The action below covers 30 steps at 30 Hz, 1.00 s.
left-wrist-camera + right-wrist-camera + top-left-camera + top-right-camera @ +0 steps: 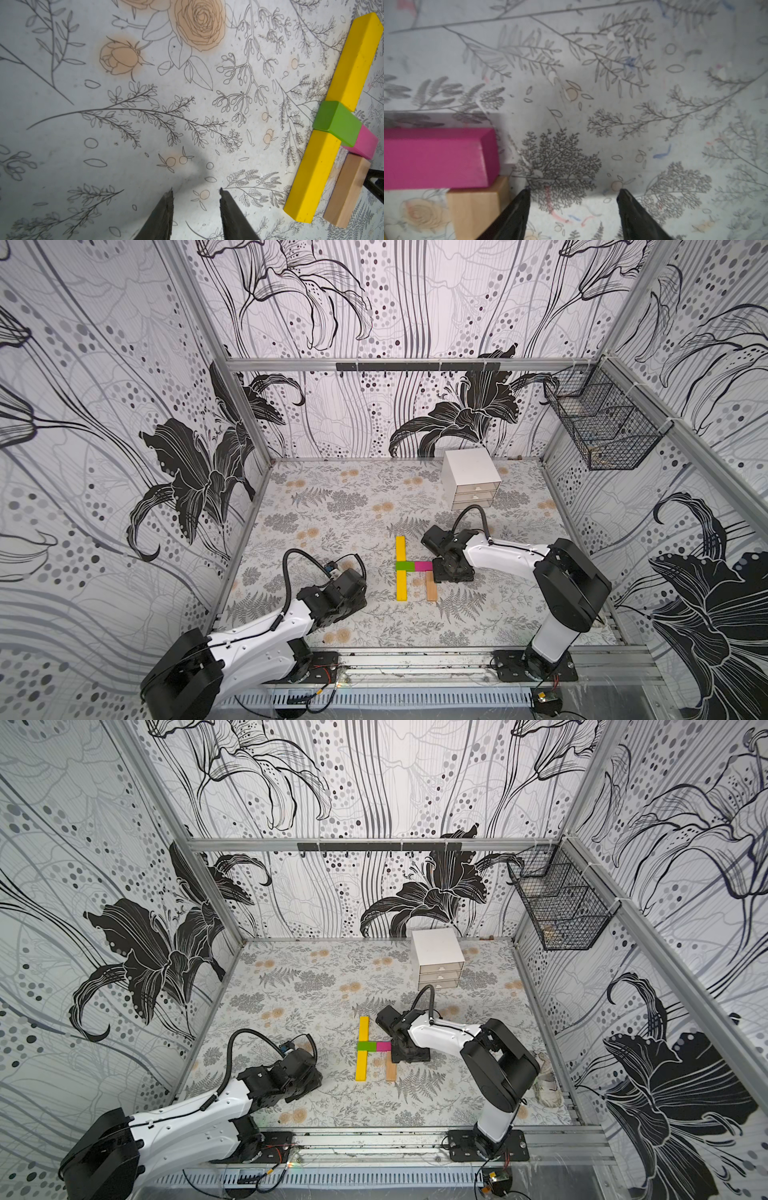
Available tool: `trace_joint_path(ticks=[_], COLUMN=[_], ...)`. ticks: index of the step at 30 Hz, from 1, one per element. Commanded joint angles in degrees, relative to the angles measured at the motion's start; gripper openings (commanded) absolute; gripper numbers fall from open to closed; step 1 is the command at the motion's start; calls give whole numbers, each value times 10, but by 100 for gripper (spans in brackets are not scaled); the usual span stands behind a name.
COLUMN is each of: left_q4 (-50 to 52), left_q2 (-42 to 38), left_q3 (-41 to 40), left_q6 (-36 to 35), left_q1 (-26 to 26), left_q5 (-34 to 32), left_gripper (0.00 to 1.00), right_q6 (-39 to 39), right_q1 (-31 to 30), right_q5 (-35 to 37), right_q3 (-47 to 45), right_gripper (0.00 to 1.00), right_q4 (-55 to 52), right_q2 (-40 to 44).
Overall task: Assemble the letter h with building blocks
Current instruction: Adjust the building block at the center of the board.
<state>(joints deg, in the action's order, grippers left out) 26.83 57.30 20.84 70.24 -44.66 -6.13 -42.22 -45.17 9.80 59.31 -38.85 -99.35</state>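
- A flat letter h [415, 566] made of five blocks is laid near the middle of the patterned surface [332, 510], a little toward the front edge. It is shown in both top views.
- The stem is made of a far yellow block [400, 548], a green block [405, 566] and a near yellow block [402, 585]. They are set touching in a line that runs from back to front, with the green block turned crosswise.
- A magenta block [423, 566] is butted against the right end of the green block as the crossbar.
- A tan block [431, 587] is laid parallel to the near yellow block, with a gap of bare surface between them. Its far end meets the right end of the magenta block.
- The right claw [573, 190] is set low, just to the right of the magenta and tan blocks. Its jaws are spread wide, with only bare surface between them, and nothing is gripped.
- In the right wrist view, one finger [512, 212] is seen right beside a corner of the tan block. Whether they touch cannot be told.
- The left claw [196, 190] is poised over bare surface to the left of the h and apart from it. Its jaws are parted by a narrower gap, and nothing is gripped.
- A white drawer box [469, 479] stands by the back edge, toward the right corner.
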Motion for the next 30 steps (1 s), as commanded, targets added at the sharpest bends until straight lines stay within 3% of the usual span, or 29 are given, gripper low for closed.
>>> trace_joint_path(ticks=[1,14,20,30], left_q4=[9,13,14,0], left_q2=[-5,-14,-16,-4], left_q3=[1,-3,-3,-5], left_q6=[-3,0,0,0], left_q1=[2,3,3,3], left_q5=[-1,-2,-2,1], left_gripper=[40,40,40,40], right_q6=[-6,-3,-18,-90], right_q1=[-5,-5,-15,-117], right_q5=[-7,13,33,70], right_q3=[11,28,6,-56], right_gripper=[70,70,70,79], right_q4=[1,-23,-49,-110], right_q2=[-21,-22,25,120])
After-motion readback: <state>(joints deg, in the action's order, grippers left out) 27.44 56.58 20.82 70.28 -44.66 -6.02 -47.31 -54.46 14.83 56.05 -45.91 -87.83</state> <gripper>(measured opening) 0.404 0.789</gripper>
